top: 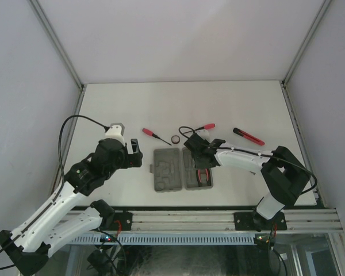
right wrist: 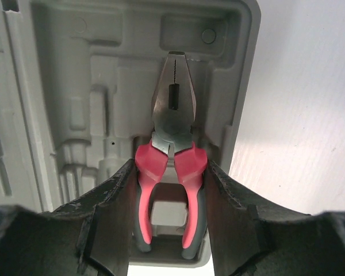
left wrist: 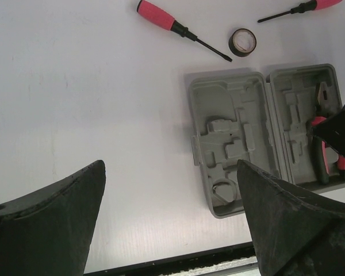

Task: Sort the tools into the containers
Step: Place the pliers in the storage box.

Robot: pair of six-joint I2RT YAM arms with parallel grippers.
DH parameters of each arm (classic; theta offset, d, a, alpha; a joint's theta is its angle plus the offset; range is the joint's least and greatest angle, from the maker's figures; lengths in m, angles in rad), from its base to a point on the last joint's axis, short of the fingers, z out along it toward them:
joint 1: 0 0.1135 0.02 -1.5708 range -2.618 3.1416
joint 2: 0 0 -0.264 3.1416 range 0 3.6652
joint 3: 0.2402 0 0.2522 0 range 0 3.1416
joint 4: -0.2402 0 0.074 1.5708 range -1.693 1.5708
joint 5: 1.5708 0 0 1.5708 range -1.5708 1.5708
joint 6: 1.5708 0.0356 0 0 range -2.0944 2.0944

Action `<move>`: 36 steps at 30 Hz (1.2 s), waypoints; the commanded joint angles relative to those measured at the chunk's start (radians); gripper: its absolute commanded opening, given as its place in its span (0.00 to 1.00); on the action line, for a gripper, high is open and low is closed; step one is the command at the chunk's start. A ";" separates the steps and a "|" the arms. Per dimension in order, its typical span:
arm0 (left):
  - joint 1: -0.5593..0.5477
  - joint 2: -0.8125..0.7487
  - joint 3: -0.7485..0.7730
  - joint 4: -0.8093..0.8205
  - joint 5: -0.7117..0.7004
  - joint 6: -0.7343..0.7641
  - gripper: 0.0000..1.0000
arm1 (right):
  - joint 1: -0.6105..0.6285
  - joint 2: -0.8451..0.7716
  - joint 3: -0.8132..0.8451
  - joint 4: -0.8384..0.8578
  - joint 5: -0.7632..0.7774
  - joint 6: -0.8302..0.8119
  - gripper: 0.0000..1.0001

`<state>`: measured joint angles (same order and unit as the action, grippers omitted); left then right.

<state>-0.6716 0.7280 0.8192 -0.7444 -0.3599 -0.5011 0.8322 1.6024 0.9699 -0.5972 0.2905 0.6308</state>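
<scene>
The right claw is down in the right half of the grey case. It is closed narrow on the pliers, with a finger pressed against the red grip on each side. The pliers lie straight out ahead of it, steel nose furthest from the claw and handles running back between the fingers. That long axis lines up with the moulded recess beneath, and the tool looks seated or very nearly so. I'd judge that all this arm has left to do here is let go and lift clear without dragging the handles back out.

The left claw hangs over bare table, spread wide and holding nothing. The case sits ahead of it and off to its right. Further ahead, just beyond the case, lies the first screwdriver, set on a slant. Its red handle is to the claw's left and its tip points right, toward the black ring just beside it.

The second screwdriver is further right again. Seen from above, it lies just past the right claw, so that one looks to be the right arm's pick. The slim stick tool is out to the right claw's right, well apart from the case. The left arm is the free one and the nearer to the first screwdriver. To take it, I'd say the claw must turn until its fingers straddle the slanted shaft.
</scene>
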 commanded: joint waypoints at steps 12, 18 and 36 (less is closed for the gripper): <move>0.006 0.009 0.006 0.034 0.025 0.034 0.98 | -0.004 -0.033 0.038 0.022 0.021 0.032 0.31; 0.006 0.003 0.005 0.034 0.027 0.036 0.98 | -0.003 -0.085 0.038 0.026 0.015 0.032 0.48; 0.006 -0.001 0.005 0.030 0.020 0.037 0.98 | 0.012 -0.126 0.038 -0.007 0.058 0.026 0.49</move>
<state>-0.6716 0.7387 0.8196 -0.7425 -0.3367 -0.4847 0.8337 1.5181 0.9756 -0.6018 0.3061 0.6506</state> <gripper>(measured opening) 0.982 0.495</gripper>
